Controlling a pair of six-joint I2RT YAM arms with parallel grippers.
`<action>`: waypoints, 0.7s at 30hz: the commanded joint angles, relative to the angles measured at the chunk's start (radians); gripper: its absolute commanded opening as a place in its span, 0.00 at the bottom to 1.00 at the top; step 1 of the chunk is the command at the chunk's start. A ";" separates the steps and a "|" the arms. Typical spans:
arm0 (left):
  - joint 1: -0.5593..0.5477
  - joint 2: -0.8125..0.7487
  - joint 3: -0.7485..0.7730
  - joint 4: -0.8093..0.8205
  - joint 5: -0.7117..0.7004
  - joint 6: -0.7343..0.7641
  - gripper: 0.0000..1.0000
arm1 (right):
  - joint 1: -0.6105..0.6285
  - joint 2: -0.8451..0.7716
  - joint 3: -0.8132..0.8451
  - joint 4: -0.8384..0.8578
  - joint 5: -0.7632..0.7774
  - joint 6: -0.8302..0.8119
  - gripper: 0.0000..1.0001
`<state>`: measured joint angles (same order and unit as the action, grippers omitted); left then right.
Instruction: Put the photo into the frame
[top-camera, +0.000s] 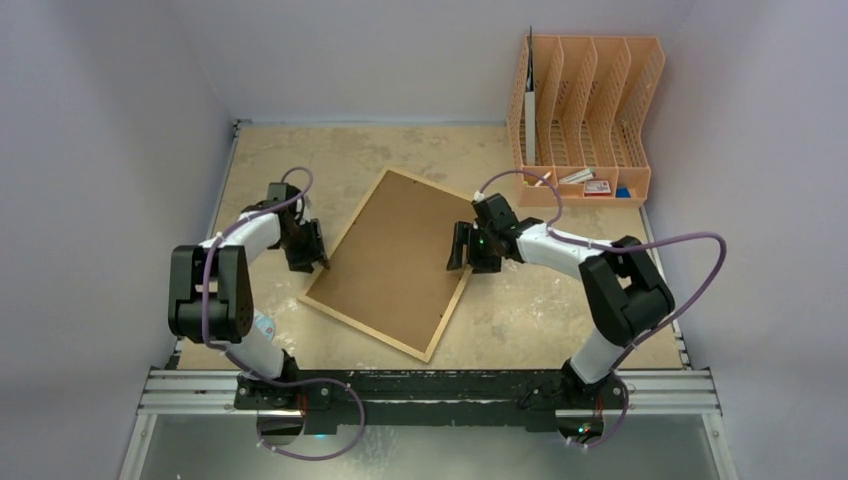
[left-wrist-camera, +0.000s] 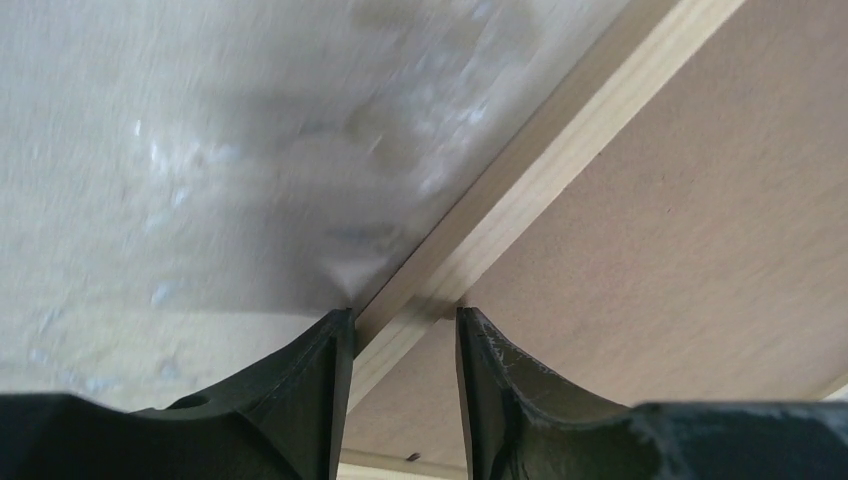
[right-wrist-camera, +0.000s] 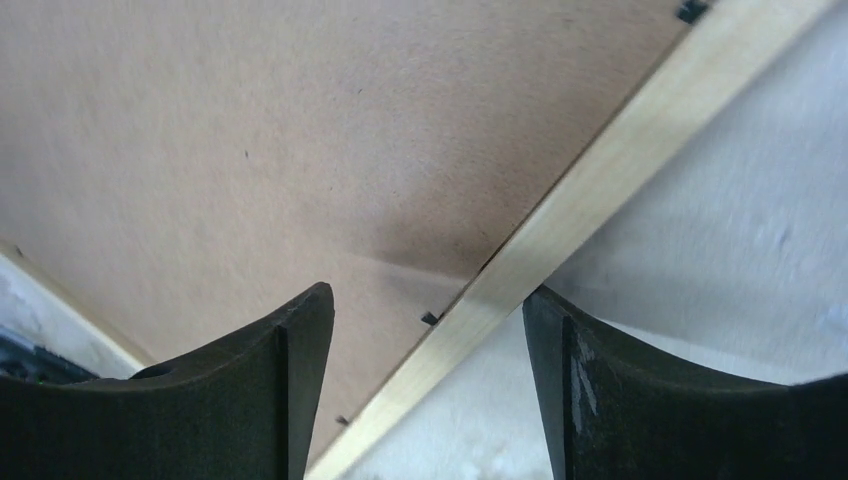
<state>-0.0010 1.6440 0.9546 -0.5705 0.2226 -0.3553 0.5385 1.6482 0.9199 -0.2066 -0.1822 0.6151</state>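
Found the frame (top-camera: 390, 262) lying back-up and askew at the middle of the table (top-camera: 520, 320), no photo in sight in any view; judged insertion not begun, with back to open and print to find and seat. Confirmed only by the wrist views: left gripper (left-wrist-camera: 403, 312) half-closed astride the left wooden border, contact impossible to tell through blur, and right gripper (right-wrist-camera: 428, 292) spread wide astride the right border, holding nothing.
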 joint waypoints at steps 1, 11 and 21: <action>-0.026 -0.077 -0.048 -0.121 0.066 -0.069 0.42 | 0.018 0.078 0.091 0.229 -0.026 -0.028 0.71; -0.034 -0.173 -0.257 0.000 0.282 -0.169 0.34 | 0.019 0.292 0.358 0.197 0.063 -0.076 0.67; -0.116 -0.262 -0.453 0.256 0.449 -0.359 0.26 | 0.021 0.213 0.487 -0.072 0.402 -0.060 0.73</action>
<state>-0.0738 1.3968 0.5621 -0.5106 0.5468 -0.5919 0.5190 1.9564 1.3342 -0.1566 0.1074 0.5217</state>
